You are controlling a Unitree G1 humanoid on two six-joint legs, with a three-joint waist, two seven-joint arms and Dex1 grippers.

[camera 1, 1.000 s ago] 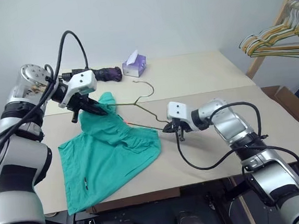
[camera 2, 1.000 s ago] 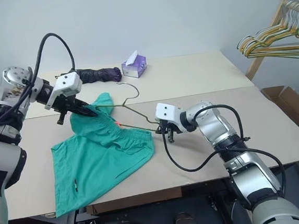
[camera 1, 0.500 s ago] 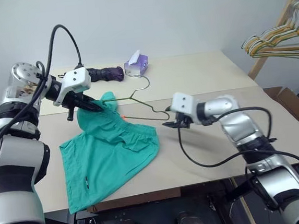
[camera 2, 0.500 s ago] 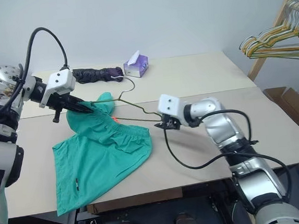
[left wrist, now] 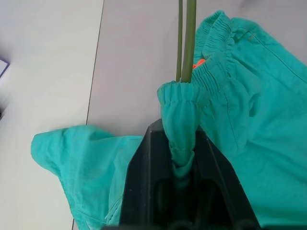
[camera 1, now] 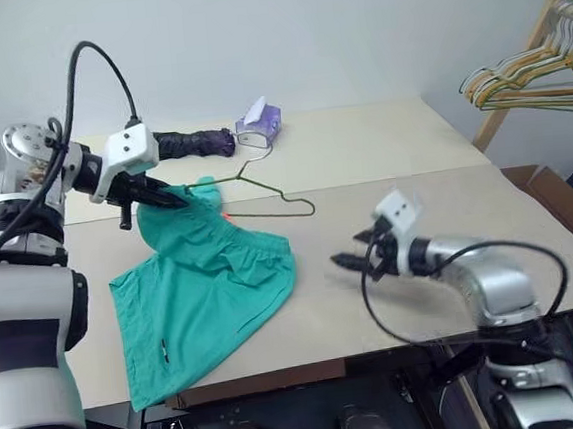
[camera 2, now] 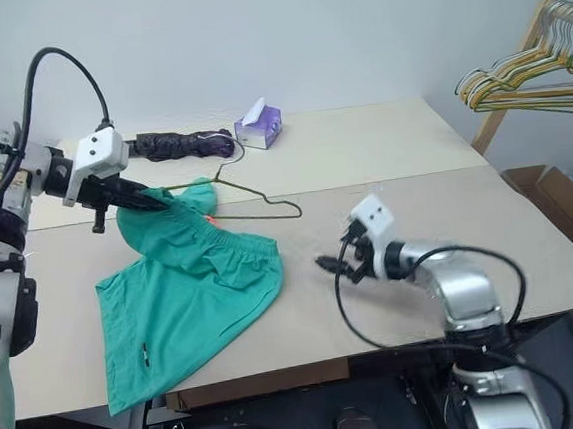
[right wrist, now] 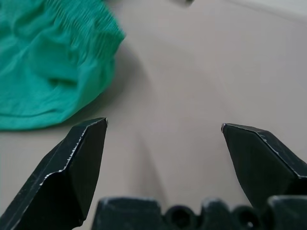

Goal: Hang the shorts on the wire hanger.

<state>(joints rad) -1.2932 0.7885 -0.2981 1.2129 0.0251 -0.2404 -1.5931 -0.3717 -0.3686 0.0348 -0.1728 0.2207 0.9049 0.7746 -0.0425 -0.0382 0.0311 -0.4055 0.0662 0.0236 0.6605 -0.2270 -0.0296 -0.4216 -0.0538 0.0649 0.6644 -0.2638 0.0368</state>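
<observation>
The teal shorts (camera 1: 208,292) lie spread on the table, with one end of the waistband lifted. My left gripper (camera 1: 170,197) is shut on that gathered waistband (left wrist: 178,143). The thin wire hanger (camera 1: 309,209) comes out of the waistband fold (left wrist: 188,43) right at my fingers. It reaches across the table to the right, its hook towards the back, and whether the fingers also pinch the wire is hidden by the fabric. My right gripper (camera 1: 355,252) stands open and empty low over the table, to the right of the shorts (right wrist: 43,72) and apart from the hanger.
A purple tissue box (camera 1: 257,127) and a dark folded umbrella (camera 1: 195,142) lie at the back of the table. A wooden rack with a bunch of hangers (camera 1: 535,72) stands at the far right, and a cardboard box (camera 1: 556,191) is below it.
My right gripper has opened, let go of the hanger's corner and drawn back to the right and nearer. My left gripper has shifted a little to the left with the waistband and hanger.
</observation>
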